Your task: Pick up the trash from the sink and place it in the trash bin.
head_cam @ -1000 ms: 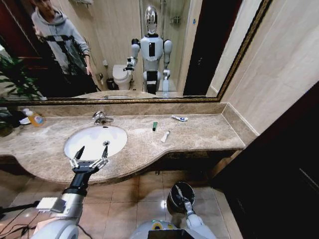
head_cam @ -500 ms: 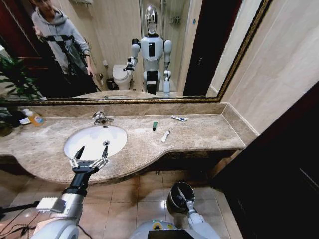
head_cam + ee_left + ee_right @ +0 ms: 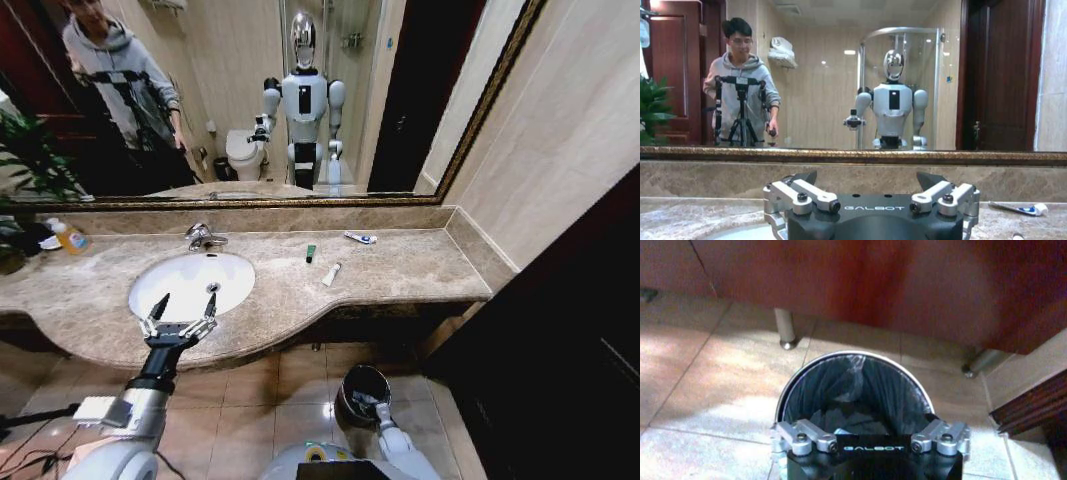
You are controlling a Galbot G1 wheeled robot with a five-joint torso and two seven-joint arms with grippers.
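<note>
Hovering right gripper (image 3: 870, 437) over the trash bin (image 3: 362, 392) at six o'clock, jaws' state unclear, apparently dropping trash; left gripper (image 3: 183, 308) spread open at the sink (image 3: 192, 283) rim; next needing green piece (image 3: 311, 253) at twelve o'clock on the surface (image 3: 400, 270).

The head camera looks down over the countertop (image 3: 400, 270); the left wrist camera faces the mirror (image 3: 840, 75) beyond its gripper (image 3: 870, 192) (both views share it); the right wrist camera looks down into the trash bin (image 3: 853, 390).
</note>
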